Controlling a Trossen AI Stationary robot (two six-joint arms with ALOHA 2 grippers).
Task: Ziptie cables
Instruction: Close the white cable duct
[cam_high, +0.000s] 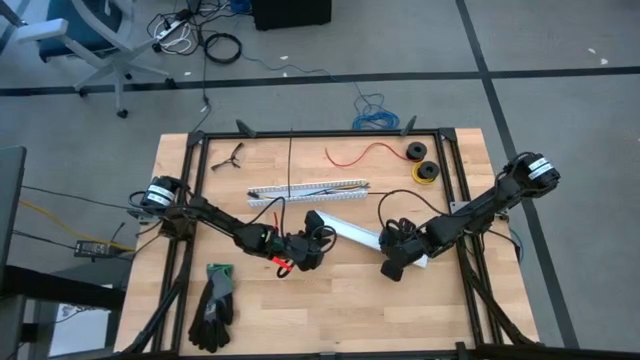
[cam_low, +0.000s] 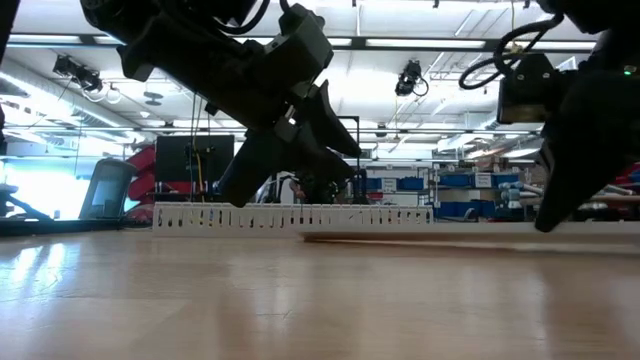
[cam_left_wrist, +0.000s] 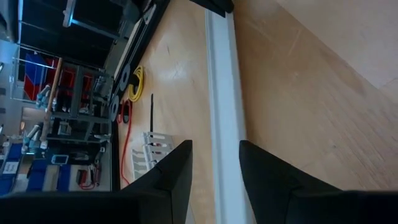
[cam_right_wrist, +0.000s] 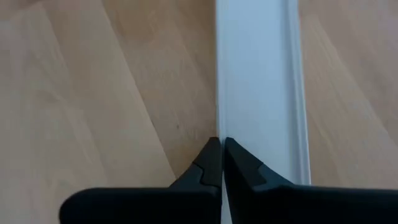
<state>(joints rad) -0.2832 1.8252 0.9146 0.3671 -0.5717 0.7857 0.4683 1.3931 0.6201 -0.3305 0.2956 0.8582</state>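
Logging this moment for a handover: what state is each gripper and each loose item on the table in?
Left gripper: open, empty, fingers either side of the white strip.
Right gripper: shut, holding the strip's edge.
White strip: flat on the table, between the two grippers.
Slotted channel: lying flat, untouched.
Gloves: lying flat, untouched.
Red wire: loose, uncoiled.

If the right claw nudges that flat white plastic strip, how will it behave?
The white strip is long, thin and lies flat on the table, so it would probably slide or pivot, not roll. It looks light and fairly stiff. The shut right claw holds its edge.
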